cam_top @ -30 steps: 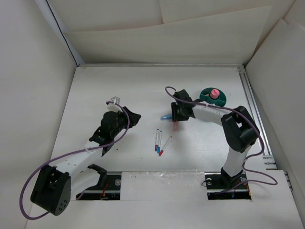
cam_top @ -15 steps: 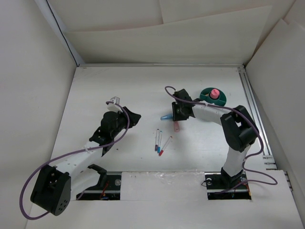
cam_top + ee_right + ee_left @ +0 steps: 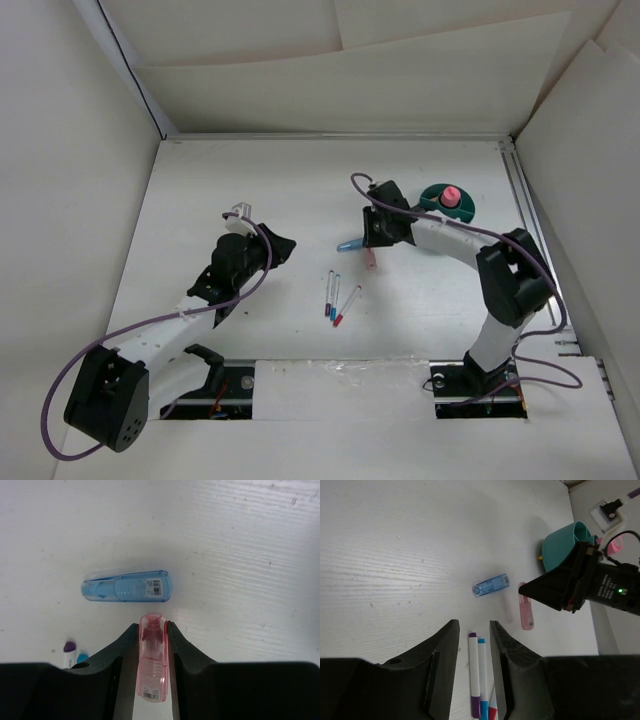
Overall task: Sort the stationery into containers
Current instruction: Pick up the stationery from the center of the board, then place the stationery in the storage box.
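Right arm: your right arm's elbow has swung outward since a second ago, and its jaws have drawn in.
Right gripper: the right gripper (image 3: 151, 626) is clamped on the pink marker (image 3: 151, 665), one finger flush against each long side. You grip across the narrow barrel, probably because the pads seat best there.
Pink marker: it runs lengthwise between the fingers, near the middle of the table (image 3: 250, 170). I cannot tell whether it has left the surface.
Light blue marker: the light blue marker (image 3: 127, 586) lies crosswise just beyond the pink one's tip, not touching. Lift straight up, I judge, or you may nudge it.
Left gripper: the left gripper (image 3: 472, 627) has its jaws a little apart with nothing between them. It hangs to the left of the pens, seemingly parked clear of your right arm's path.
Thin pens: the thin pens (image 3: 335, 295) lie side by side, near the markers but apart from them.
Teal cup: the teal cup (image 3: 428, 196) sits by the right arm, so that arm is the natural carrier. A pink-capped marker (image 3: 451, 194) stands in it.
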`<state>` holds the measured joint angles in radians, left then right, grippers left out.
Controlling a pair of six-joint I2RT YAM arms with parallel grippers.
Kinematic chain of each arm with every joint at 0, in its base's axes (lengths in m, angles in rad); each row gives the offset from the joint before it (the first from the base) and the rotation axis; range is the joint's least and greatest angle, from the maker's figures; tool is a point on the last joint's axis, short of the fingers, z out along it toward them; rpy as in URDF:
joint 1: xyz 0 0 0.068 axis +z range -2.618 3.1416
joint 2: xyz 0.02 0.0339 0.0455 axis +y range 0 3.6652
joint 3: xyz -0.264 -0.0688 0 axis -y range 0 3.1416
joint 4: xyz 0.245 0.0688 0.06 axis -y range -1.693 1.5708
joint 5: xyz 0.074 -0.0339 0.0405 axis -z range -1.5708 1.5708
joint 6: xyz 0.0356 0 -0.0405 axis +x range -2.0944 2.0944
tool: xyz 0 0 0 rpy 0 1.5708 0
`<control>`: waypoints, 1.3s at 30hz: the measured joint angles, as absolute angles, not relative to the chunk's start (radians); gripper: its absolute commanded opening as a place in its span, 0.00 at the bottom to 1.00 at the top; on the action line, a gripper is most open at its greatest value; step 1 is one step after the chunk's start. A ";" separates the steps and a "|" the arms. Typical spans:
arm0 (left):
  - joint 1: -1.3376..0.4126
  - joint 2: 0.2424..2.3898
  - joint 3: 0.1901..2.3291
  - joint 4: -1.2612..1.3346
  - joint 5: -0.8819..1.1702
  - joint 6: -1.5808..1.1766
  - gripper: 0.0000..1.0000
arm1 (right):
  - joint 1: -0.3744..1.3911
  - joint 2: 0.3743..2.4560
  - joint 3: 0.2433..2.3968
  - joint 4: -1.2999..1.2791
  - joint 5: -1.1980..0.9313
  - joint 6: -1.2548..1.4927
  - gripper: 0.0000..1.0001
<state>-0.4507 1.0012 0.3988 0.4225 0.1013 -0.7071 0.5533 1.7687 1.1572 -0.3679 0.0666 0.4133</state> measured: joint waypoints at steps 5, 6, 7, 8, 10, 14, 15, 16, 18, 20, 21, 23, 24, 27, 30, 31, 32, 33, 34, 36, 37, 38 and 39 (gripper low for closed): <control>-0.451 1.001 0.399 0.422 0.101 -0.707 0.28 | 0.517 1.687 1.176 -0.364 0.023 0.413 0.17; -0.451 1.001 0.399 0.422 0.101 -0.707 0.28 | 0.503 1.673 1.180 -0.362 0.012 0.413 0.17; -0.451 1.001 0.399 0.422 0.101 -0.707 0.28 | 0.487 1.661 1.186 -0.360 -0.001 0.413 0.17; -0.451 1.001 0.399 0.422 0.101 -0.707 0.28 | 0.469 1.650 1.196 -0.359 -0.012 0.413 0.17; -0.451 1.001 0.399 0.422 0.101 -0.707 0.28 | 0.420 1.633 1.224 -0.350 -0.044 0.414 0.17; -0.451 1.001 0.399 0.422 0.102 -0.707 0.28 | 0.307 1.613 1.316 -0.321 -0.068 0.418 0.17; -0.451 1.001 0.399 0.423 0.101 -0.707 0.28 | 0.277 1.615 1.350 -0.317 -0.068 0.419 0.17; -0.451 1.001 0.399 0.423 0.102 -0.707 0.28 | 0.248 1.620 1.384 -0.306 -0.065 0.419 0.17; -0.453 1.001 0.399 0.423 0.104 -0.707 0.28 | 0.189 1.638 1.454 -0.284 -0.060 0.421 0.17; -0.457 1.001 0.399 0.423 0.104 -0.707 0.28 | 0.133 1.668 1.509 -0.243 -0.059 0.428 0.17; -0.458 1.001 0.399 0.423 0.104 -0.707 0.28 | 0.107 1.686 1.527 -0.226 -0.059 0.436 0.17; -0.459 1.001 0.399 0.423 0.104 -0.707 0.28 | 0.060 1.731 1.556 -0.204 -0.058 0.450 0.17; -0.459 1.001 0.399 0.423 0.104 -0.707 0.28 | 0.043 1.753 1.563 -0.197 -0.056 0.455 0.17; -0.459 1.001 0.399 0.423 0.103 -0.707 0.28 | 0.001 1.833 1.575 -0.192 -0.038 0.470 0.16; -0.459 1.001 0.399 0.423 0.103 -0.704 0.28 | -0.009 1.893 1.575 -0.202 -0.022 0.477 0.16; -0.459 1.001 0.399 0.423 0.103 -0.704 0.28 | -0.009 1.905 1.573 -0.205 -0.018 0.479 0.16; -0.459 1.001 0.399 0.423 0.103 -0.703 0.28 | -0.008 1.909 1.570 -0.205 -0.014 0.479 0.16; -0.459 1.001 0.399 0.423 0.103 -0.703 0.28 | -0.007 1.910 1.565 -0.206 -0.007 0.479 0.16; -0.459 1.001 0.399 0.422 0.103 -0.703 0.28 | -0.006 1.909 1.561 -0.205 -0.004 0.479 0.16; -0.459 1.001 0.399 0.423 0.103 -0.703 0.28 | -0.006 1.904 1.550 -0.198 0.007 0.477 0.16; -0.459 1.001 0.399 0.423 0.103 -0.702 0.28 | -0.005 1.900 1.544 -0.196 0.014 0.476 0.16; -0.459 1.001 0.399 0.423 0.103 -0.702 0.28 | -0.005 1.895 1.534 -0.194 0.020 0.475 0.16; -0.459 1.001 0.399 0.423 0.103 -0.702 0.28 | -0.005 1.888 1.522 -0.192 0.027 0.474 0.16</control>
<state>-0.4591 1.0012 0.3988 0.4229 0.1028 -0.7025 -0.0051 1.8877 1.5219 -0.1917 0.0269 0.4740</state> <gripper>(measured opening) 0.276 0.317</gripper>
